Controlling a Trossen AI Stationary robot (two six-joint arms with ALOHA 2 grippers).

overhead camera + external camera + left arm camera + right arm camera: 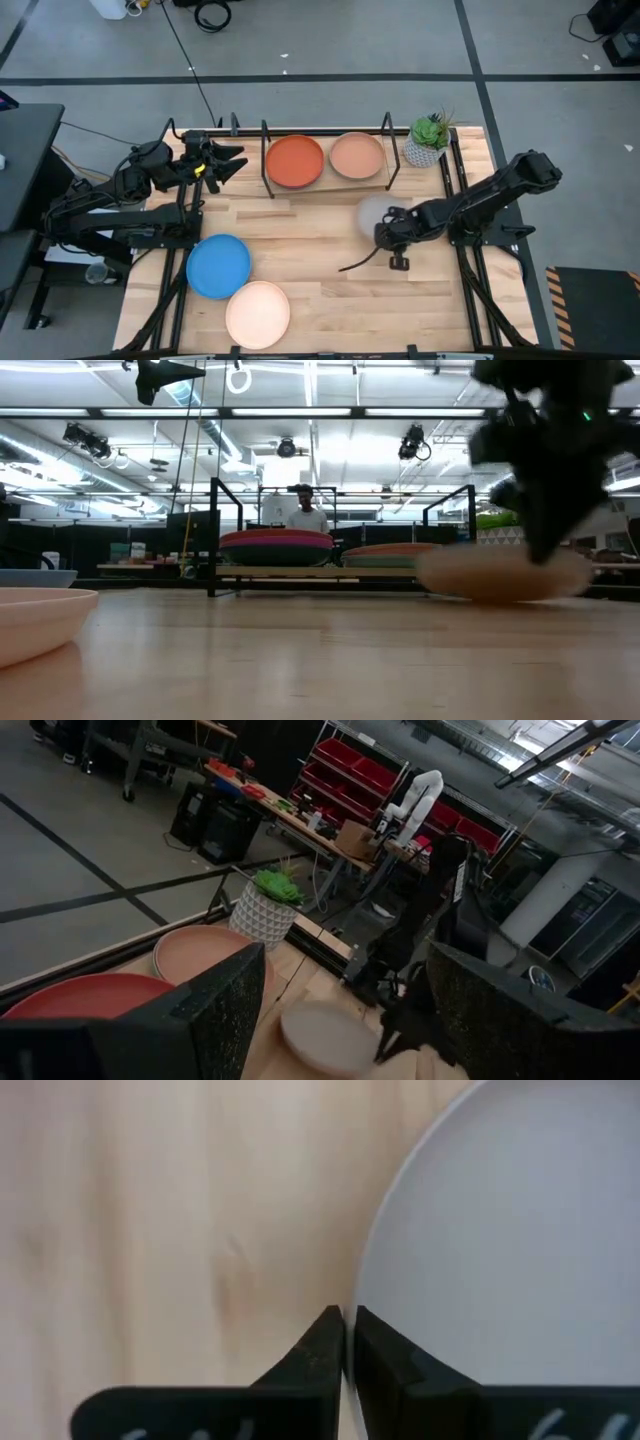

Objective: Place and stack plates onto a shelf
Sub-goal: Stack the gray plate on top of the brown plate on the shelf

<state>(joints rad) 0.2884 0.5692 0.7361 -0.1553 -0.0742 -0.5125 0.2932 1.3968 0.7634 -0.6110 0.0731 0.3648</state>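
Observation:
A grey plate sits right of the table's centre, in front of the shelf. My right gripper is shut on its rim. The shelf holds two stacks. The left stack has an orange plate on top, and the right stack has a tan plate on top. A bright blue plate and a cream plate lie flat on the table at the near left. My left gripper is open and empty, raised beside the shelf's left end. My right gripper pinches the grey plate's rim between its two fingers, on the plate's near right side. The fingers come from above and point down. The plate stays about level and low. I cannot tell whether it is clear of the table.
A potted plant stands at the shelf's right end. Upright black wire loops rise at the shelf's ends. Bare tabletop lies between the grey plate and the two plates at the near left. A person stands behind the table.

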